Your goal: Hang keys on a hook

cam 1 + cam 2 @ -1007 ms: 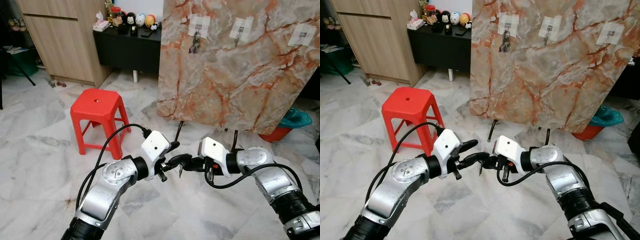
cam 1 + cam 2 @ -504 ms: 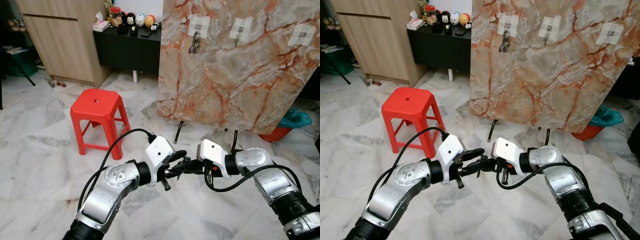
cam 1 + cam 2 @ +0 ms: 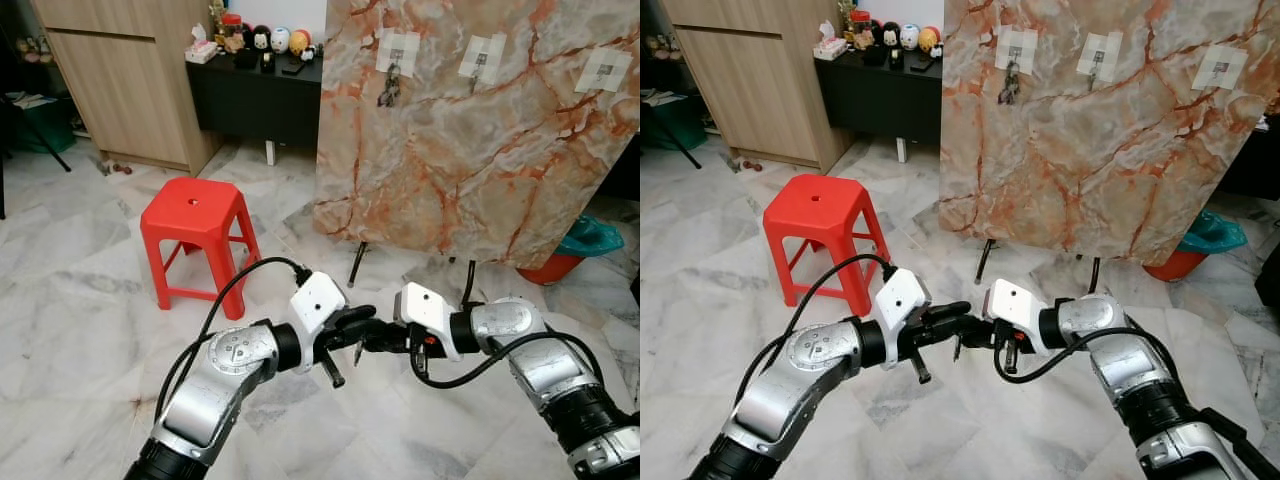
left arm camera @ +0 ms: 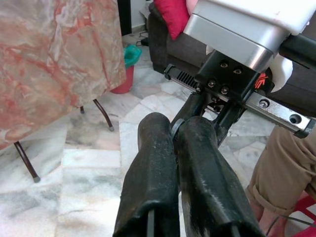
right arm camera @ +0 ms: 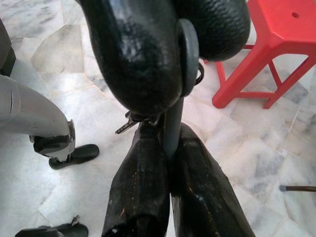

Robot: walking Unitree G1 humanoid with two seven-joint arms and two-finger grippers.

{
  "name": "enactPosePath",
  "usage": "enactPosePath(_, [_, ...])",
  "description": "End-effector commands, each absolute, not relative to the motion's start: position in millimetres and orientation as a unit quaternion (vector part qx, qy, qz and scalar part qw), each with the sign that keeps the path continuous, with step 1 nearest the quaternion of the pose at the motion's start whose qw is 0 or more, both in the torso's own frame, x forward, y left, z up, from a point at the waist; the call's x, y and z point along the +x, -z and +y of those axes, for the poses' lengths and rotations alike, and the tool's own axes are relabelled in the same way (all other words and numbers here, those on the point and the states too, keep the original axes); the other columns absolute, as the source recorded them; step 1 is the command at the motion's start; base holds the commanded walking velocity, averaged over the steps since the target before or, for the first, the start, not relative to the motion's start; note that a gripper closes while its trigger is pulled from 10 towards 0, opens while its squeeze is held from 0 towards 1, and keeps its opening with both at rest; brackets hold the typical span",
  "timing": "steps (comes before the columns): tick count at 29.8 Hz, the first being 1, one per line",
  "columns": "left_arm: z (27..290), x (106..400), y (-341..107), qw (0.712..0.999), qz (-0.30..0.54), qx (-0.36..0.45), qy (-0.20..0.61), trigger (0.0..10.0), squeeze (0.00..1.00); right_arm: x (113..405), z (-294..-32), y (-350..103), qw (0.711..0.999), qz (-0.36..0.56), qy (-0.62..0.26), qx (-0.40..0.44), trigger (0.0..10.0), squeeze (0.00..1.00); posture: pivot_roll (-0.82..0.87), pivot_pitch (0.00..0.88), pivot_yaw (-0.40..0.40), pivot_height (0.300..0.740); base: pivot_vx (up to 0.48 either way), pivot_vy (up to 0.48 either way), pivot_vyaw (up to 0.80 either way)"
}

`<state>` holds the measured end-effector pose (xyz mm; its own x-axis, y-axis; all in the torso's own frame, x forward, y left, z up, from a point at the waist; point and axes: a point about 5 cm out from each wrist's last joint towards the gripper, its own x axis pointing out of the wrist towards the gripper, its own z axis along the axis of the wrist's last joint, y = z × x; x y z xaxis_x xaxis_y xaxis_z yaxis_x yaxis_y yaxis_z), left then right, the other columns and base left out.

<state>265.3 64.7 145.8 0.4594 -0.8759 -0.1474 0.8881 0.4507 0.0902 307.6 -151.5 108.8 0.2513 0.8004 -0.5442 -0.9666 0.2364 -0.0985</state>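
Observation:
My two grippers meet tip to tip low in front of me over the marble floor. A grey key ring [image 5: 189, 54] is pinched between them, and a small key [image 3: 357, 352] dangles below it. The left gripper [image 3: 364, 318] is shut on the ring [image 4: 176, 128]. From the other side, the right gripper [image 3: 374, 341] is shut on the same ring. A marble-patterned board [image 3: 470, 150] stands ahead with three hooks on white patches: the left hook [image 3: 394, 52] carries a bunch of keys [image 3: 388, 90], the middle hook [image 3: 481, 62] carries a small key, and the right hook [image 3: 604, 70] is bare.
A red plastic stool [image 3: 195, 240] stands to the left ahead. Behind it are a wooden cupboard [image 3: 120, 70] and a black cabinet [image 3: 255, 95] with toys on top. A teal bag in a red bucket [image 3: 585, 245] sits right of the board. A person's trouser leg [image 4: 281, 168] is close by.
The left gripper has moved in toward the right one, and its fingers have shut on the key ring. The right gripper has stayed nearly still.

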Motion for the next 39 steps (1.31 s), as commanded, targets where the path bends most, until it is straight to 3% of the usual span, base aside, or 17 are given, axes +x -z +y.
enactPosePath(1, [59.9,262.6,-154.3,0.845,0.023,0.073,0.530,0.0,0.00,307.8,-149.2,-115.2,0.759,0.181,-0.584,-0.224,10.0,0.00,-0.02,0.000,-0.094,0.740,0.000,0.000,0.00])
enactPosePath(21, [58.7,259.6,-155.0,0.839,0.026,0.064,0.540,0.0,0.00,304.4,-149.3,-112.9,0.751,0.187,-0.594,-0.221,10.0,0.00,-0.02,0.000,-0.095,0.740,0.000,0.000,0.00])
enactPosePath(22, [58.7,259.7,-155.0,0.839,0.026,0.064,0.540,0.0,0.00,304.1,-149.0,-113.1,0.750,0.186,-0.595,-0.220,10.0,0.28,-0.02,0.000,-0.095,0.740,0.000,0.000,0.00])
enactPosePath(23, [58.7,259.7,-155.0,0.839,0.026,0.064,0.540,0.0,0.00,304.1,-149.0,-113.1,0.750,0.186,-0.595,-0.220,10.0,0.28,-0.02,0.000,-0.095,0.740,0.000,0.000,0.00])
enactPosePath(24, [58.8,259.9,-154.9,0.839,0.027,0.064,0.539,0.0,0.00,304.4,-148.8,-113.5,0.751,0.187,-0.595,-0.218,10.0,1.00,-0.02,0.000,-0.095,0.740,0.000,0.000,0.00])
enactPosePath(39, [60.1,259.1,-152.6,0.840,0.034,0.063,0.538,0.0,0.00,300.5,-149.5,-112.2,0.741,0.192,-0.604,-0.222,10.0,1.00,-0.02,0.000,-0.093,0.740,0.000,0.000,0.00])
